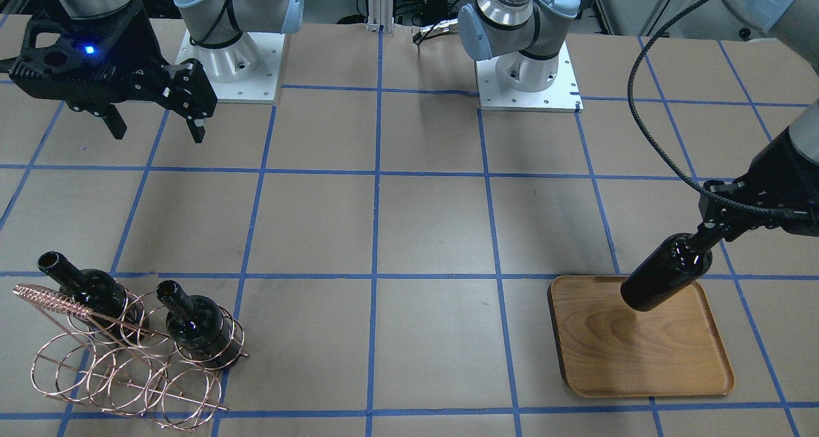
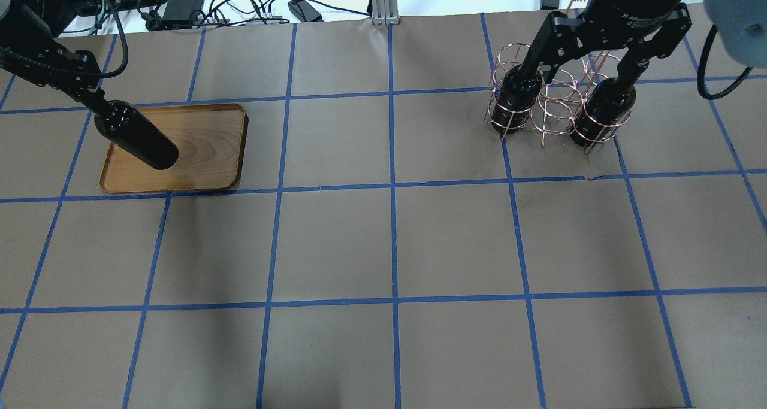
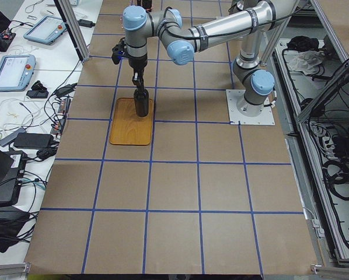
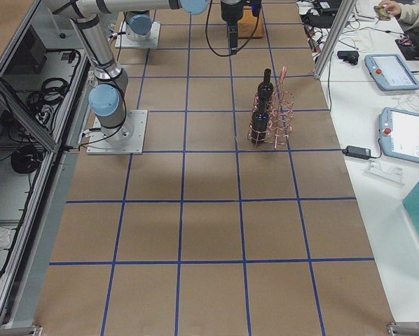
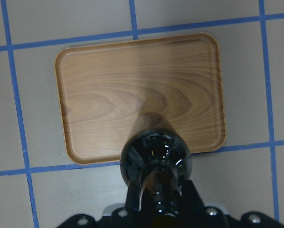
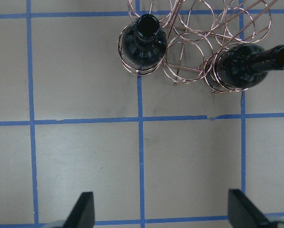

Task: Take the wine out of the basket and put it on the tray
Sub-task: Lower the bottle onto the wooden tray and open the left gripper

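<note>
Front-facing view: left pincer (image 1: pixel 713 229) clamps bottle (image 1: pixel 665 274) by neck, base hanging over tray (image 1: pixel 640 366) for lowering, apparently not yet touching; right pincer (image 1: pixel 159 130), wide and empty, hovers near basket (image 1: pixel 128 386).

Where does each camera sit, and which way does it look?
Front: across the table, facing the robot; both bases, right tool, left tool holding a bottle over the tray.
Overhead: behind the robot, looking down; both tools, rack.
Left side: table's end, looking along it; left arm nearest.
Right side: opposite end; right arm nearest, rack midway.
Left wrist: looking down the bottle onto the tray.
Right wrist: looking down between its fingertips at the rack's two bottles.
Shared: front and overhead both show tray, bottle, rack.
</note>
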You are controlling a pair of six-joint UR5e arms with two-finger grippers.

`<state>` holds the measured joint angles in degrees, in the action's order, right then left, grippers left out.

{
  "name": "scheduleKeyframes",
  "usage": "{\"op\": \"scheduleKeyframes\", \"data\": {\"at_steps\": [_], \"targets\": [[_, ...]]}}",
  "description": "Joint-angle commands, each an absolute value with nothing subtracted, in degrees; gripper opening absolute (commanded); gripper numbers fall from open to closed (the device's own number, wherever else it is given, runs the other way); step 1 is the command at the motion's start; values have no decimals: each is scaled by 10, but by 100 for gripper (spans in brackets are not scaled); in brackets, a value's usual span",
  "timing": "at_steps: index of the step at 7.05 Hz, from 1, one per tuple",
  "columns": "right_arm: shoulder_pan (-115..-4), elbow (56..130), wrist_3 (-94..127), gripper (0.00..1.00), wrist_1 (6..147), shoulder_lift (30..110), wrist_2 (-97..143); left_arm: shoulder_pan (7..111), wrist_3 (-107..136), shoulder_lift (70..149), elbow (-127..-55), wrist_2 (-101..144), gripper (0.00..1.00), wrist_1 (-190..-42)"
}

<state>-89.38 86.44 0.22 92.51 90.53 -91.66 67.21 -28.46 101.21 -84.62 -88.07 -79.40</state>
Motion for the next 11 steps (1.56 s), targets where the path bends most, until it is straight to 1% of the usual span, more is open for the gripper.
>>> {"op": "scheduleKeyframes", "data": {"at_steps": [1,6,7,8,9,10,11], "targets": [[-894,866,6,100,926,905,-916,670,-288,1040,-847,-878,0,-742],[-895,866,6,100,928,905,-917,673,-288,1055,-847,-877,0,-737],[-894,866,6,100,928,905,-917,673,-288,1061,-846,-869,8,-721],[-895,866,6,100,929,905,-918,673,-287,1064,-846,-867,24,-716],[-895,866,6,100,929,905,-918,673,-290,1064,-846,-848,53,-716],[-895,866,6,100,929,905,-919,673,-289,1066,-846,-846,89,-715],[-895,866,5,100,929,905,-918,673,-293,1066,-847,-846,97,-715]]}}
